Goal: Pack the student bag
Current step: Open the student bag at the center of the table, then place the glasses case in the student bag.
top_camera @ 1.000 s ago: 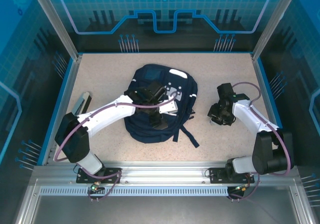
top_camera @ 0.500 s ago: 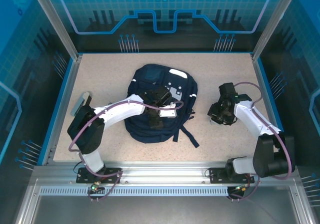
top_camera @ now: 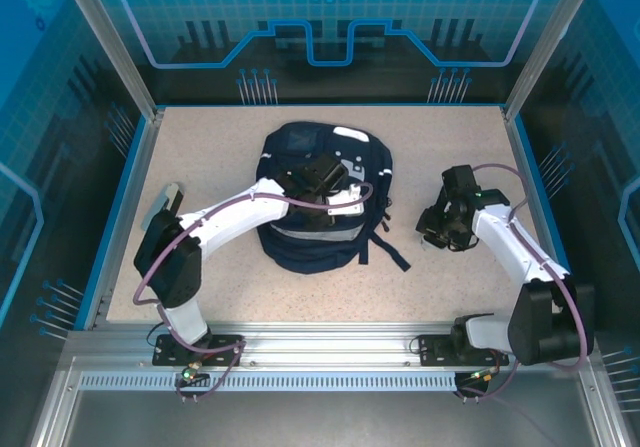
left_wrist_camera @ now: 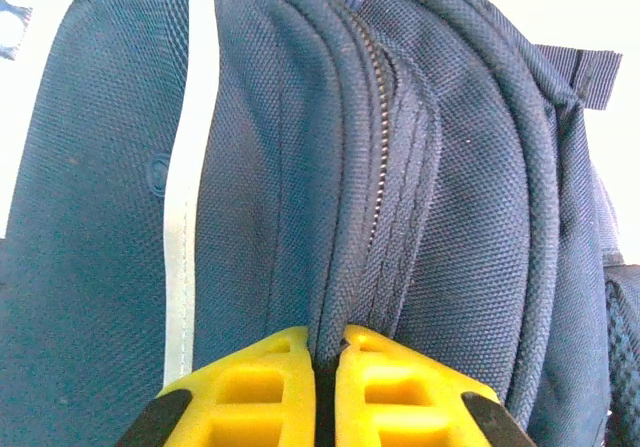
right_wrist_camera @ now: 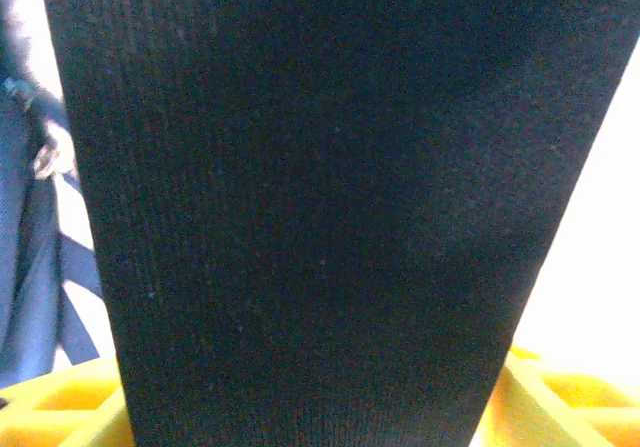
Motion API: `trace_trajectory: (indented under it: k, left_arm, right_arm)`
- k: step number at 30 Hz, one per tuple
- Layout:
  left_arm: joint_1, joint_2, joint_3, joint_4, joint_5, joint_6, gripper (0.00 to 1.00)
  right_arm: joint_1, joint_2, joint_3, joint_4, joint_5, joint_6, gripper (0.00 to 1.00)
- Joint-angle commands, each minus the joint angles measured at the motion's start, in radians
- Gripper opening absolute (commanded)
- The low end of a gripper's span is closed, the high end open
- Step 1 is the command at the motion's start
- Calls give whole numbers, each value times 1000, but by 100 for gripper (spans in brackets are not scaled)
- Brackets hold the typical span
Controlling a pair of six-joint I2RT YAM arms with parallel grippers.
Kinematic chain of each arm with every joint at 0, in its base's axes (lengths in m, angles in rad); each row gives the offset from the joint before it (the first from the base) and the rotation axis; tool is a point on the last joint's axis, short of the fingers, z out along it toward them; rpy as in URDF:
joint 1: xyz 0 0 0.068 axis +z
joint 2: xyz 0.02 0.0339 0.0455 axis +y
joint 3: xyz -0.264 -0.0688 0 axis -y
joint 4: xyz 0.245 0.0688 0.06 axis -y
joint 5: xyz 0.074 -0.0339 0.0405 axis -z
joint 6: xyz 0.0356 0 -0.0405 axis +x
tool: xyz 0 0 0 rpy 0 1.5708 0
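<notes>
The student bag [top_camera: 300,242], navy with a thin white stripe [left_wrist_camera: 185,197], lies in the middle of the table. My left gripper [top_camera: 322,179] is over its upper part, and its yellow fingers [left_wrist_camera: 265,387] are shut on a raised fold of the bag's fabric beside the zipper [left_wrist_camera: 385,147]. To the right of the bag, low over the table, my right gripper [top_camera: 442,229] has a wide, dark, cloth-textured item [right_wrist_camera: 320,207] between its yellow fingers [right_wrist_camera: 570,407]. That item hides most of what lies beyond it.
A dark strap [top_camera: 392,254] trails from the bag's right side toward the right gripper. A flat grey object [top_camera: 170,199] lies against the table's left edge [top_camera: 128,202]. Bare tabletop [top_camera: 330,297] runs along the front, between the arm bases.
My left gripper has closed on the bag's fold and moved a little toward the back of the table. The bag has bunched up and shifted away from the front edge, and its strap swung right. The right arm stayed put.
</notes>
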Motion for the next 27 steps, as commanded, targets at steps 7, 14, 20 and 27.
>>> trace_trajectory:
  k: [7, 14, 20, 27]
  left_arm:
    - [11, -57, 163, 199, -30, -230, 0]
    - [11, -49, 273, 227, -14, -379, 0]
    - [11, -49, 308, 220, 13, -438, 0]
    - [13, -39, 304, 207, 24, -466, 0]
  right_arm:
    - [128, -50, 76, -79, -241, -170, 67]
    - [325, -11, 141, -4, -342, -147, 66]
    - [363, 100, 208, 78, -342, -74, 66]
    - [345, 287, 346, 103, -237, -38, 69]
